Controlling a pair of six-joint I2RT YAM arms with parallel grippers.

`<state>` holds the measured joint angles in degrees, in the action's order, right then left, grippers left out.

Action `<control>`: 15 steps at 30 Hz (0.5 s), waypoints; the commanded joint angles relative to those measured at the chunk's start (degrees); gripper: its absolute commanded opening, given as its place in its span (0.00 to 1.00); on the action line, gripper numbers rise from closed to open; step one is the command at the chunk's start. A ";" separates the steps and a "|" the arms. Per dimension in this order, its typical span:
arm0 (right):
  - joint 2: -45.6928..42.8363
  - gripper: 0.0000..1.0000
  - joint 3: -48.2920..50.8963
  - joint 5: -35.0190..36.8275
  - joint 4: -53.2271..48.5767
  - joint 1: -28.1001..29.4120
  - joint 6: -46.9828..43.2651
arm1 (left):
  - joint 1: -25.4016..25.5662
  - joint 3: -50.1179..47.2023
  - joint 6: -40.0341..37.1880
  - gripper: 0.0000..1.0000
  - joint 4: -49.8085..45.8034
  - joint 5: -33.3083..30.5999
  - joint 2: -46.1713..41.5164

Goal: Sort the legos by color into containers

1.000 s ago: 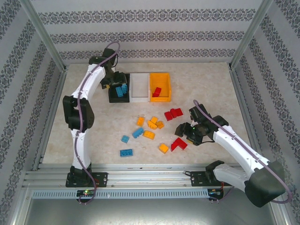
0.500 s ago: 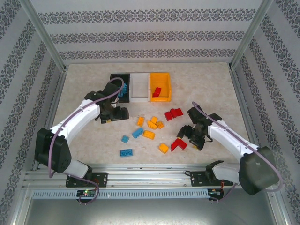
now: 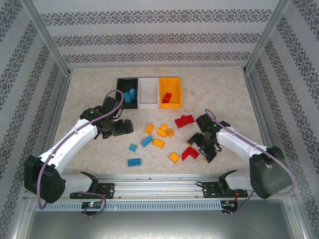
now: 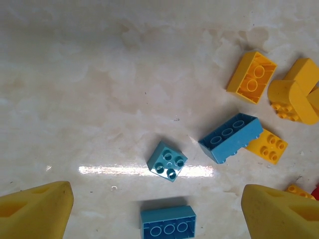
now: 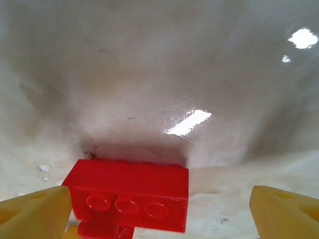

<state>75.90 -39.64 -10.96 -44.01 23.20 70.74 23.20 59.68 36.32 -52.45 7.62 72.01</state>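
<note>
Loose legos lie mid-table: a red pair (image 3: 184,120), two red bricks in an L, several yellow ones (image 3: 162,131) and three blue ones (image 3: 146,140). My left gripper (image 3: 122,127) hangs open left of the pile. Between its yellow fingers (image 4: 35,209) the table shows a small blue brick (image 4: 167,161), a long blue brick (image 4: 231,137) and another blue brick (image 4: 168,222). My right gripper (image 3: 203,147) is open, low beside the two red bricks in an L, which lie by the left finger (image 5: 35,211) with nothing gripped.
Three bins stand in a row at the back: a black bin (image 3: 121,84) holding blue legos, a white bin (image 3: 148,93) and a yellow bin (image 3: 175,82) with a red lego inside. Aluminium frame posts and patterned walls border the table.
The left arm swung from the black bin to above the table left of the pile. The right gripper opened wider and edged toward the two red bricks in an L.
</note>
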 commanded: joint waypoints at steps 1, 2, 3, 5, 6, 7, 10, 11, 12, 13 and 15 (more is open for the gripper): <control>1.91 0.92 -1.92 0.17 1.68 0.84 3.06 | 0.44 -1.12 0.59 0.88 -1.52 -1.54 -1.60; 2.50 0.92 -2.13 0.15 1.71 0.90 3.21 | 0.44 -1.27 0.54 0.88 -1.70 -1.47 -1.67; 3.08 0.92 -2.27 -0.02 1.88 0.95 3.19 | 0.49 -1.32 0.55 0.88 -1.82 -1.55 -1.70; 4.07 0.92 -2.37 -0.35 2.23 1.21 3.26 | 0.41 -1.39 0.46 0.88 -2.02 -2.07 -1.91; 4.48 0.92 -2.37 -0.38 2.36 1.39 3.26 | 0.38 -1.41 0.59 0.88 -1.90 -2.39 -2.03; 4.95 0.92 -2.50 -0.55 2.44 1.49 3.33 | 0.38 -1.45 0.68 0.88 -1.83 -2.60 -2.20; 6.20 0.92 -2.72 -0.96 3.16 1.62 3.09 | 0.37 -1.58 0.94 0.88 -1.52 -2.61 -2.17; 6.59 0.91 -2.81 -1.17 3.40 1.69 3.07 | 0.36 -1.62 1.04 0.88 -1.50 -2.59 -2.05; 7.12 0.90 -2.97 -1.34 3.70 1.74 2.84 | 0.40 -1.76 1.04 0.88 -1.34 -2.40 -1.90; 7.61 0.89 -3.15 -1.64 3.92 1.80 2.66 | 0.36 -1.91 1.04 0.88 -1.25 -2.35 -1.85; 8.36 0.85 -3.43 -1.95 4.08 1.85 2.22 | 0.40 -2.11 1.04 0.88 -1.10 -2.25 -1.57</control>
<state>83.15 -41.60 -11.94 -40.12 24.27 72.99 23.20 58.72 36.51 -52.69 6.13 70.78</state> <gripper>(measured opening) 0.863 0.883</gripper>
